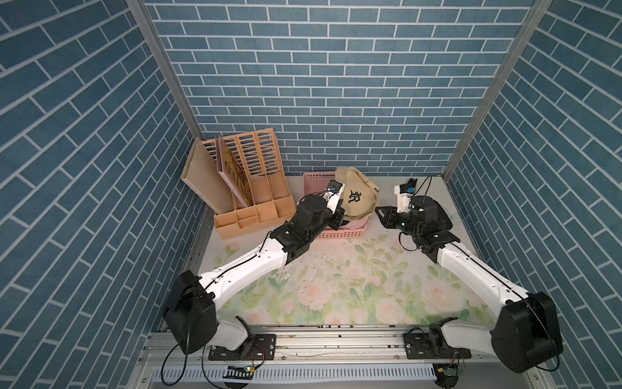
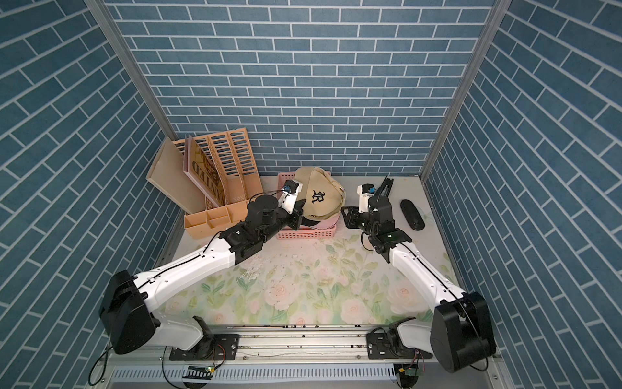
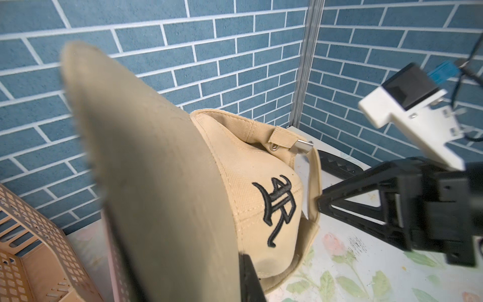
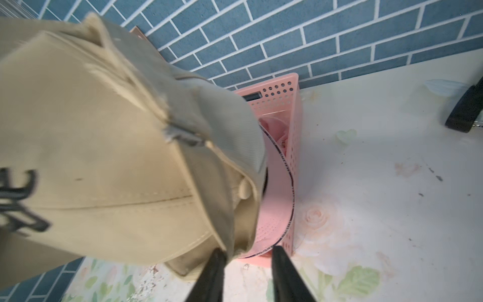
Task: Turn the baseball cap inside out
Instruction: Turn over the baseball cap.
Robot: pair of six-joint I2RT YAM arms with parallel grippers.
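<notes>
**Top views.** In both top views, your beige fabric baseball cap (image 1: pixel 356 198) (image 2: pixel 319 198) was held above the pink perforated plastic basket (image 1: pixel 340 233) (image 2: pixel 303 234), its black emblem facing up. It was clear of the floral-printed table cover (image 1: pixel 336 286). Your left claw (image 1: pixel 339 215) met the cap on the side of the basket nearest the peach slotted plastic file organiser (image 1: pixel 255 188). Your right claw (image 1: pixel 378 210) stood at the cap's opposite edge, just beyond the basket's other end. In a top view, a black oblong object (image 2: pixel 412 214) lay on the table, well apart from the basket on the right arm's side.

**Left wrist view.** The cap's stiff brim (image 3: pixel 156 183) filled the foreground. One black finger (image 3: pixel 248 277) of your left claw lay against it, and that claw was clenched on the brim. The crown (image 3: pixel 261 209) was right side out, with the emblem showing. The tip of your right claw (image 3: pixel 320 202) touched the rear strap (image 3: pixel 312 183).

**Right wrist view.** The fingers (image 4: pixel 214 269) of your right claw (image 4: pixel 248 261) stood apart, with bare table showing between them. The cap's (image 4: pixel 104 157) rear edge lay against one finger, and nothing was clamped. The basket (image 4: pixel 277 104) sat beneath the cap, and a pink band with dark-printed edges (image 4: pixel 279 188) lay in it.
</notes>
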